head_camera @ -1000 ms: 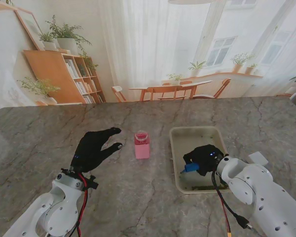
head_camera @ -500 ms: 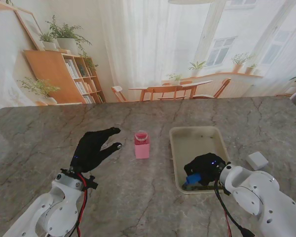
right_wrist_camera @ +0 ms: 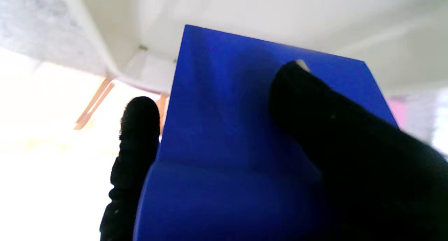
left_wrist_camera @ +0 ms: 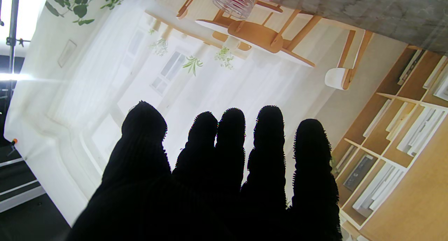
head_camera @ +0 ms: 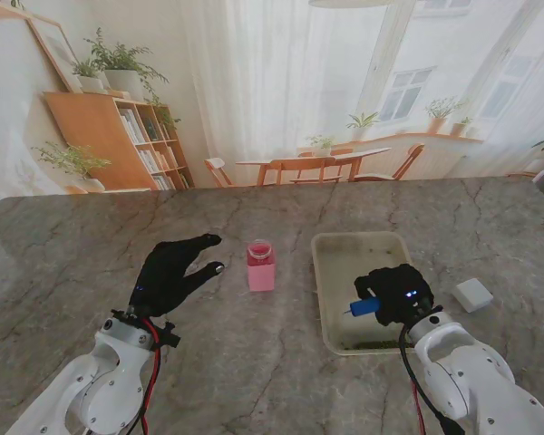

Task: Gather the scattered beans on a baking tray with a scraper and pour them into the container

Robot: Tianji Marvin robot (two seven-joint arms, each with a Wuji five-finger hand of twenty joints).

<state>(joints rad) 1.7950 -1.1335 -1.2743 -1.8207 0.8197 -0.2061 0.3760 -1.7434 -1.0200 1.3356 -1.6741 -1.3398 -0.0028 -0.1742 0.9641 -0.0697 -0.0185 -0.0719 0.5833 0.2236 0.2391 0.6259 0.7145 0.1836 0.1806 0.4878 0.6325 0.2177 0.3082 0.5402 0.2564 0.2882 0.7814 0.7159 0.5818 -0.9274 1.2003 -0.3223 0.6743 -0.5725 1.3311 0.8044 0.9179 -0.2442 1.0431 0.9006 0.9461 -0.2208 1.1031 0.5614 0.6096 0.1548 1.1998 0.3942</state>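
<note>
Grey marble table [head_camera: 254, 381], backdrop of a bright room: bookshelf [head_camera: 118, 136], dining set, curtained windows. My right hand [head_camera: 394, 294] is over the tray [head_camera: 331, 249], fingers clamped on the blue scraper [head_camera: 364, 307]; beans [head_camera: 367, 344] lie along the tray's edge nearest me. My left hand [head_camera: 168, 272] is held above the table, fingers spread, holding nothing, left of the pink container [head_camera: 260, 265]. Stand view shows a white block [head_camera: 472, 294] right of the tray; right wrist view shows the scraper blade [right_wrist_camera: 245, 104] up close with my thumb on it. No readable writing.
</note>
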